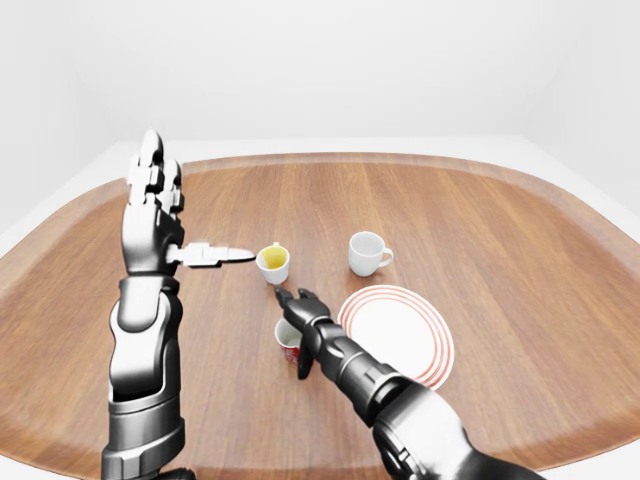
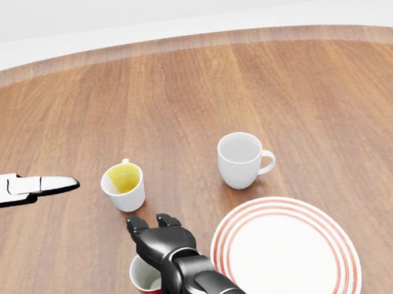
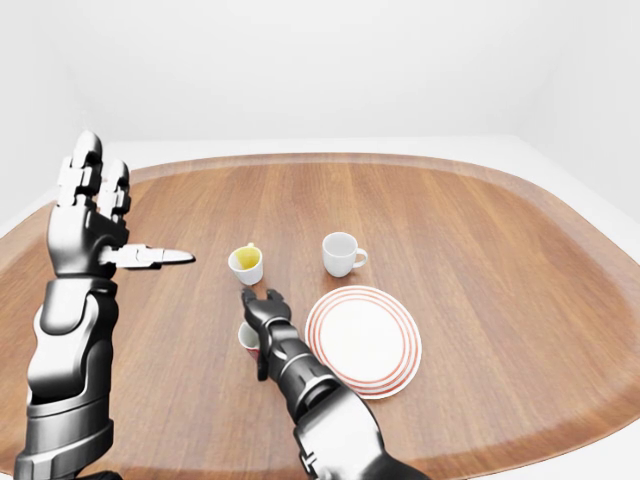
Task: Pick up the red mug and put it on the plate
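The robot's right hand [image 2: 155, 231] reaches over the red mug [image 2: 145, 280], which stands on the wooden worktop [image 2: 318, 90] just left of the striped plate [image 2: 287, 254] — the pick-up step, with the grasp apparently not yet made. The arm hides the mug's right side, but the fingers can be seen apart, not yet clamped. The left hand [image 1: 155, 195] is raised with fingers spread, well left of the plate. Next, seemingly: a firm grip, a lift, a short carry right — clear of the 2 other cups.
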Tool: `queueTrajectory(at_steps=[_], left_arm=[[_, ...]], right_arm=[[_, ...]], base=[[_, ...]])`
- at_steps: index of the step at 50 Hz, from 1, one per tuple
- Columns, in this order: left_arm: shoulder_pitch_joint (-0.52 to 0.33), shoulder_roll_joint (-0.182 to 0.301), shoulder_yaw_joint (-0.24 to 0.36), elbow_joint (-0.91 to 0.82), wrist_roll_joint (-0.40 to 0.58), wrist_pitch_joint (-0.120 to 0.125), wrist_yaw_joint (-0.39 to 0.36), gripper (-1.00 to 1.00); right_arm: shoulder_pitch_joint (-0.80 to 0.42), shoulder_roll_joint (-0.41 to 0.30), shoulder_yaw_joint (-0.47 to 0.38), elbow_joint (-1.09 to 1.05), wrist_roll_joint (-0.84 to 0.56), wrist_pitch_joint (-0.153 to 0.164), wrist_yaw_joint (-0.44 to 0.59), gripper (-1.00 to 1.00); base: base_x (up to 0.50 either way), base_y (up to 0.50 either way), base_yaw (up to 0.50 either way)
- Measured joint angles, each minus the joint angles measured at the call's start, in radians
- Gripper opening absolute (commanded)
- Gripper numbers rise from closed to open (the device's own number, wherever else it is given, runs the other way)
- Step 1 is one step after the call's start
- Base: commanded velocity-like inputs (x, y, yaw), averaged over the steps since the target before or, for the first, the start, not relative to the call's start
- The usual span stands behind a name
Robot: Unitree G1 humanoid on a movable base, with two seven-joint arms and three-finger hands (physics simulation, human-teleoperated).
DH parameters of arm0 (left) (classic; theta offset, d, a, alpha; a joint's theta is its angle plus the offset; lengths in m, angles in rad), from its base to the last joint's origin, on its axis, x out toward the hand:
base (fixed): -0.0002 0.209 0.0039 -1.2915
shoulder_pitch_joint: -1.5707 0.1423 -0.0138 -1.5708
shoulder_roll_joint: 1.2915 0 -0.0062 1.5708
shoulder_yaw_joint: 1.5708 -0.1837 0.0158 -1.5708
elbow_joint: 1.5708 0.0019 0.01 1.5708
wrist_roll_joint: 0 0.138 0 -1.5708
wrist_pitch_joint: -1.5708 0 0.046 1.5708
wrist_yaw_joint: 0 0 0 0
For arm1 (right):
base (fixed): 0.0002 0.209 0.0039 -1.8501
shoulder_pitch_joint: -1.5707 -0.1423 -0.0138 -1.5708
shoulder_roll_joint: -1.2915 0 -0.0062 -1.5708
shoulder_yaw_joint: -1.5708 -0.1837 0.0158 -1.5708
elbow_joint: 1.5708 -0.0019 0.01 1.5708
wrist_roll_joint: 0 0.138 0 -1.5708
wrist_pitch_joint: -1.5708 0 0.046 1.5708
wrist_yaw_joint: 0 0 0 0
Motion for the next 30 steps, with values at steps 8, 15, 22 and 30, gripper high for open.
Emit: queueTrajectory(at_steps=[8, 15, 22, 30], left_arm=[[0.001, -0.001, -0.001, 0.003, 0.000, 0.000, 0.000, 1.00], [0.002, -0.001, 0.000, 0.004, 0.000, 0.000, -0.001, 1.00], [0.001, -0.001, -0.002, 0.006, 0.000, 0.000, -0.001, 1.00], [0.002, -0.002, -0.002, 0.008, 0.001, 0.000, -0.001, 1.00]], right_arm=[[0.006, 0.001, -0.003, 0.007, -0.007, 0.000, -0.005, 0.07], [0.008, 0.003, -0.005, 0.014, -0.001, 0.000, 0.007, -1.00], [0.010, 0.002, -0.011, 0.009, -0.072, 0.000, 0.105, -1.00], [0.011, 0.001, -0.010, 0.012, -0.058, 0.000, 0.081, -1.00]], base=[[0.00, 0.00, 0.00], [0.00, 0.00, 0.00], [0.00, 0.00, 0.00], [0.00, 0.00, 0.00]])
